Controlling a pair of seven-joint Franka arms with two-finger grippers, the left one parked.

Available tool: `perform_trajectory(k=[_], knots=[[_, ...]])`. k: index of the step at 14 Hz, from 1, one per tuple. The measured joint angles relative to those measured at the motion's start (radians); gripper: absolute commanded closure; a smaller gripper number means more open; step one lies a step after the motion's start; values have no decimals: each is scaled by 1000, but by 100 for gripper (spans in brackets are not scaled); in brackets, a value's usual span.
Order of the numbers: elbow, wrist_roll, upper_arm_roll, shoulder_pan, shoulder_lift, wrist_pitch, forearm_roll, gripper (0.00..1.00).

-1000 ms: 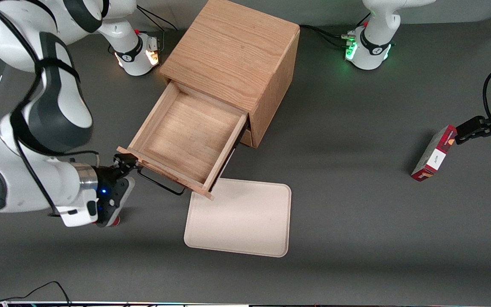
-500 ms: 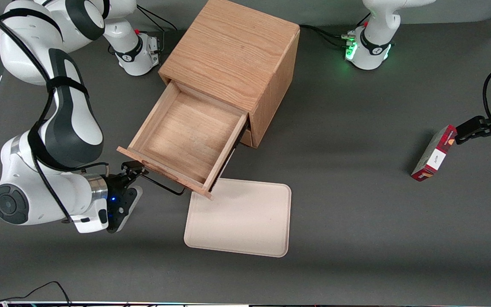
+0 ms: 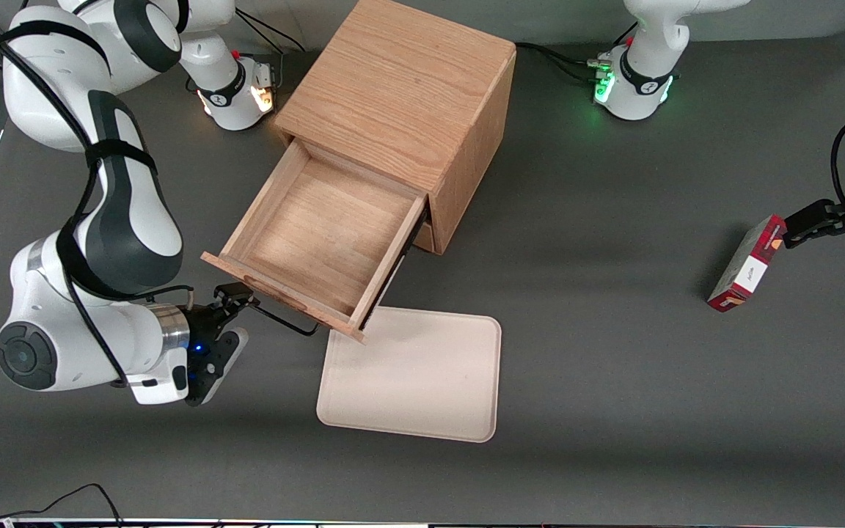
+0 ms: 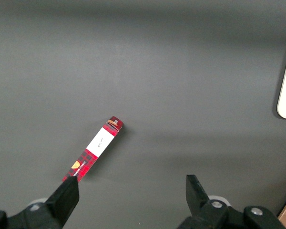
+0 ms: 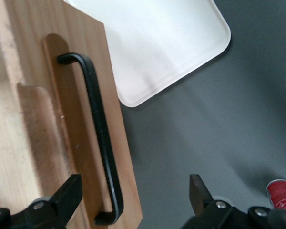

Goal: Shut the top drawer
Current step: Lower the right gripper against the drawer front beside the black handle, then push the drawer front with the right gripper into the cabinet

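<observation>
Top drawer [image 3: 323, 235], the shallow light-oak box w/ black wire handle [image 3: 279, 317] on its front, is sitting pulled nearly all the way out of the oak cabinet [image 3: 400, 92], empty inside, its front corner overhanging the cream plastic tray [image 3: 415, 378] on the grey tabletop [image 3: 613, 308].

What's changing: over the last sec the right arm's tool [image 3: 235, 297] has been swinging from the end of the drawer front round to the handle's end, on the side nearer the front cam. Drawer itself hasn't shifted at all vs. a sec ago. So judging by that, it's still the approach/line-up phase & the closing push hasn't begun; whole travel remains.

Tool state: in the wrist view the two fingers [image 5: 69, 191] are standing apart, straddling the handle's end area, gripping nothing. Contact w/ the front can't be confirmed.

Writing: red plaid carton [image 3: 745, 268] lying toward the parked arm's end has a white label w/ script, too small to read. Small red object [image 5: 281, 193] near the tool, no legible text. No brand marks readable elsewhere.
</observation>
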Motion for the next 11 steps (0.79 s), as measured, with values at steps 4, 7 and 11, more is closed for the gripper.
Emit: perform_trajectory(k=[4,7,11], knots=[[0,27,2,4,19,18,0,0],[-1,50,9,6,28,18,0,0],[-13,73,14,9,30,18,0,0]])
